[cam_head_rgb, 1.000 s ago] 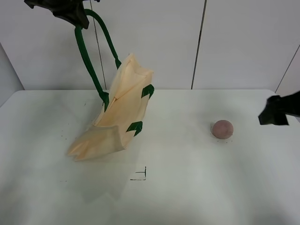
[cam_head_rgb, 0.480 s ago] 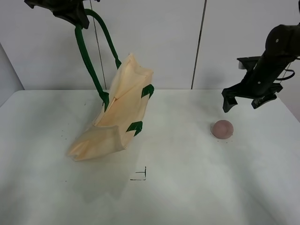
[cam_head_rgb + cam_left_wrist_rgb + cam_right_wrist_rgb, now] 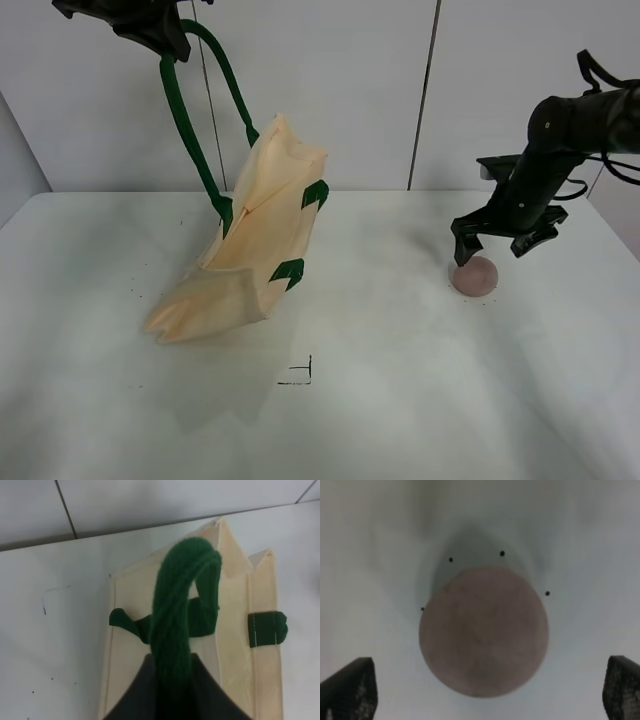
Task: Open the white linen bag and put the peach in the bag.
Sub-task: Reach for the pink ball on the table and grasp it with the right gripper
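Observation:
The white linen bag (image 3: 262, 235) hangs tilted above the table's left half, its lower end resting on the surface. My left gripper (image 3: 165, 38) is shut on one dark green strap handle (image 3: 185, 125) and holds it high. In the left wrist view the strap (image 3: 177, 610) runs up from the bag (image 3: 235, 645) into the shut gripper (image 3: 172, 690). The peach (image 3: 475, 276) sits on the table at the right. My right gripper (image 3: 490, 250) hovers open just above it. In the right wrist view the peach (image 3: 484, 630) lies between the two spread fingertips (image 3: 350, 685).
A small black corner mark (image 3: 300, 375) is drawn on the white table (image 3: 400, 400) in front of the bag. A panelled wall (image 3: 420, 90) rises behind the table's far edge. Small black dots (image 3: 502, 553) surround the peach.
The right arm swung in from the right edge and came down over the peach, its gripper still open. The left gripper and the bag stayed put.

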### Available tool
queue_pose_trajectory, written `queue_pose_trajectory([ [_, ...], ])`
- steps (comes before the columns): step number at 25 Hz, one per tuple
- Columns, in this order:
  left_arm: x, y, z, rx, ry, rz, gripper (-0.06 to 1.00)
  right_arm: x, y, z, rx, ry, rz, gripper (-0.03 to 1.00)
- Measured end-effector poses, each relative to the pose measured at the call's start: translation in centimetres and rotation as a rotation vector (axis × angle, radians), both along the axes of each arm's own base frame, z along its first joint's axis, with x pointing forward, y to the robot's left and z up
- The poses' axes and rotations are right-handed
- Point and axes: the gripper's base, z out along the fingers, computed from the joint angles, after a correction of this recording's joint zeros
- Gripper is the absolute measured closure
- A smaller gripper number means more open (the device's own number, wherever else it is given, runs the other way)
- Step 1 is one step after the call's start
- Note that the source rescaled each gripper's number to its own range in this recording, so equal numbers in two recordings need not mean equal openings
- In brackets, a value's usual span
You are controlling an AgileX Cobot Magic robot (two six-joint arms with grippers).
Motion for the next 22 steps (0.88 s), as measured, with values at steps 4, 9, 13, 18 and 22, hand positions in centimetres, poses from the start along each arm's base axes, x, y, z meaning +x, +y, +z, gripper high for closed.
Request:
queue_pose_trajectory([
  [4, 0.0, 0.0, 0.0, 0.0, 0.0, 0.0, 0.94, 0.6, 0.5, -2.6, 0.013, 0.005, -0.006, -0.03],
  [9, 0.0, 0.0, 0.0, 0.0, 0.0, 0.0, 0.94, 0.9, 0.6, -4.4, 0.015, 0.021, -0.009, 0.07],
  [13, 0.0, 0.0, 0.0, 0.0, 0.0, 0.0, 0.94, 0.9, 0.6, -4.4, 0.013, 0.021, -0.008, 0.48],
  [18, 0.0, 0.0, 0.0, 0.0, 0.0, 0.0, 0.94, 0.8, 0.7, -3.1, 0.019, 0.007, 0.003, 0.97],
  [22, 0.0, 0.0, 0.0, 0.0, 0.0, 0.0, 0.94, 0.5, 1.2, 0.2, 0.083, -0.06, 0.015, 0.97],
])
